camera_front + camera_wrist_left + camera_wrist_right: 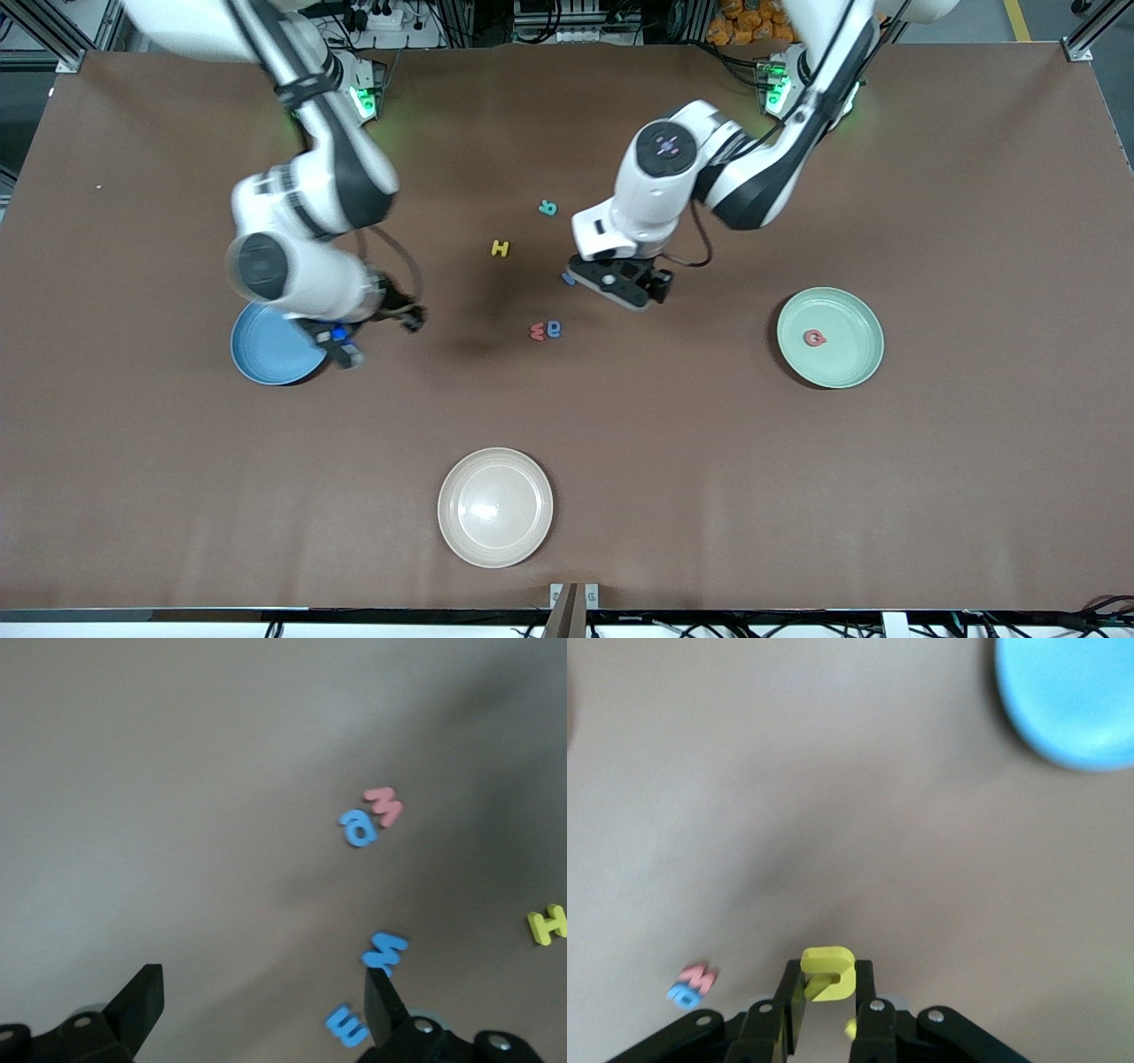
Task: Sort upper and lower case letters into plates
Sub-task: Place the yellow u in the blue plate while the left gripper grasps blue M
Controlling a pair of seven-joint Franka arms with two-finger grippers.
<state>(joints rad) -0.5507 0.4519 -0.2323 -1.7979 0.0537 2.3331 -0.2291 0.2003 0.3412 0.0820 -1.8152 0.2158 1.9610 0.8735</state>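
The right gripper is clamped on a small yellow foam letter and hangs over the bare brown table just beside the round blue matte plate. To do this well, I judge it should travel until the letter sits over the plate's middle, come low, then part its fingers so the light foam drops flat.

The left gripper, fingers spread wide, hovers over 2 tiny blue foam letters. The pale green round plate already holds 1 red letter.
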